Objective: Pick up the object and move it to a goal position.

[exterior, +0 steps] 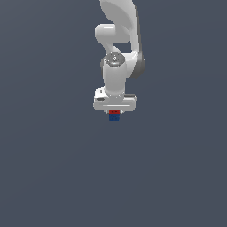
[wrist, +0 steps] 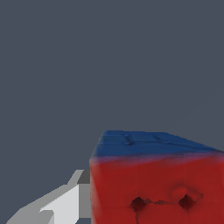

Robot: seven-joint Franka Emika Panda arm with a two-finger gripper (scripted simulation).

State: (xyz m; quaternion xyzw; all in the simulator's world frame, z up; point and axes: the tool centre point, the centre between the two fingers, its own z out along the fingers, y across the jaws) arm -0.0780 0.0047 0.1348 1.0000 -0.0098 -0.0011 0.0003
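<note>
- While the white arm hangs down near the middle of the exterior view, the tool [exterior: 115, 111] at its end points downward, and the cube [exterior: 115, 115] sits directly under the wide white hand, between the fingers
- One pale finger [wrist: 65, 203] shows in the wrist view, pressed right against the red side of the cube [wrist: 157, 188], so I judge the tool closed on the cube; the opposite finger is out of view
- Red and blue faces of the cube are visible, with faint dark grid lines on the blue one; it is clearly narrower than the hand above it
- Beyond the cube there is only a flat, uniform grey surface [exterior: 53, 177] in both views, with no shadow or contact line, so whether the cube is lifted or resting on it cannot be told
- As a judgement: the grasp looks done; no goal marker is visible, so the carry to the goal position appears to be what is left
</note>
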